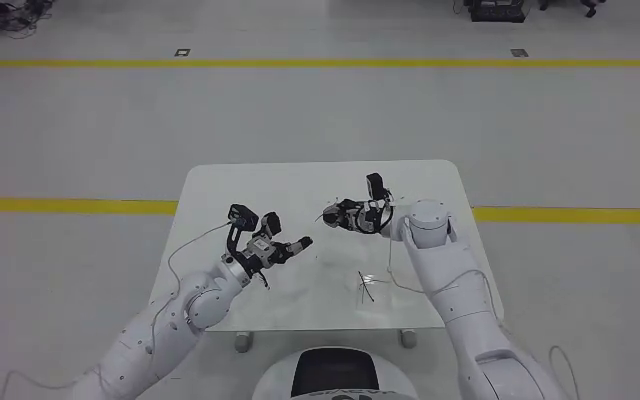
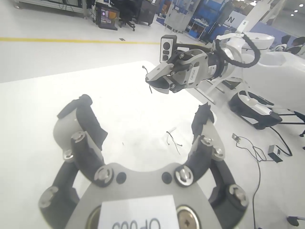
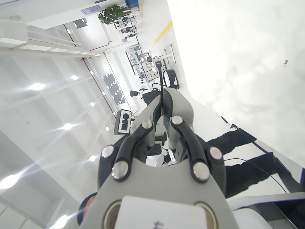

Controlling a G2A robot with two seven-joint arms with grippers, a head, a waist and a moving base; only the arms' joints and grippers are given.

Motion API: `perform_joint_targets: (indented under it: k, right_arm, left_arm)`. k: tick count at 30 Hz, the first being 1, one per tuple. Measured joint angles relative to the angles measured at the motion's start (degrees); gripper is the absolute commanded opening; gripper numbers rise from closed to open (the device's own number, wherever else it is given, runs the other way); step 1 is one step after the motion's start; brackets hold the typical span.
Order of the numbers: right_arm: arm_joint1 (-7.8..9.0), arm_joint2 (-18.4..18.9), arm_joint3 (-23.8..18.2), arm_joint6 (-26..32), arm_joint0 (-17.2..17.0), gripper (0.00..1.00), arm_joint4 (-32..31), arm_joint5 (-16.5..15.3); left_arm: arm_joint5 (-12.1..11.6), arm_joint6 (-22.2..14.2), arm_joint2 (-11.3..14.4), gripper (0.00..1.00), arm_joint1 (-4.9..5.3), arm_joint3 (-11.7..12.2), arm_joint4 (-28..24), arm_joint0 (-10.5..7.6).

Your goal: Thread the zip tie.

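My right gripper (image 1: 327,215) hovers above the middle of the white table (image 1: 300,185), shut on a thin black zip tie (image 2: 144,68). In the left wrist view the tie's ends stick out above and below the right gripper (image 2: 150,82). In the right wrist view the zip tie (image 3: 162,84) runs as a dark strip out past the closed right gripper (image 3: 163,101). My left gripper (image 1: 290,235) is a short way off, facing the right one, a little nearer the table's front. The left gripper (image 2: 143,106) is open, with nothing between its black-padded fingers (image 2: 83,110).
A few loose black zip ties (image 1: 365,285) lie on the table toward its front right, also seen beyond my left gripper as loose ties (image 2: 173,139). Cables (image 2: 257,148) trail on the floor past the table's right edge.
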Motion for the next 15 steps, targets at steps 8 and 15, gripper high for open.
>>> perform_joint_targets:
  k: [8,15]
  right_arm:
    - [0.46,-1.44,-2.13,-1.07,-1.54,0.0,1.25,1.16]
    - [0.71,-2.03,-3.21,-1.83,-2.14,0.0,1.97,1.61]
  left_arm:
    - [-0.17,-0.1,1.47,1.0,-1.08,1.36,2.86,-1.91]
    - [0.83,0.15,2.65,1.0,-2.01,2.4,3.81,-3.58]
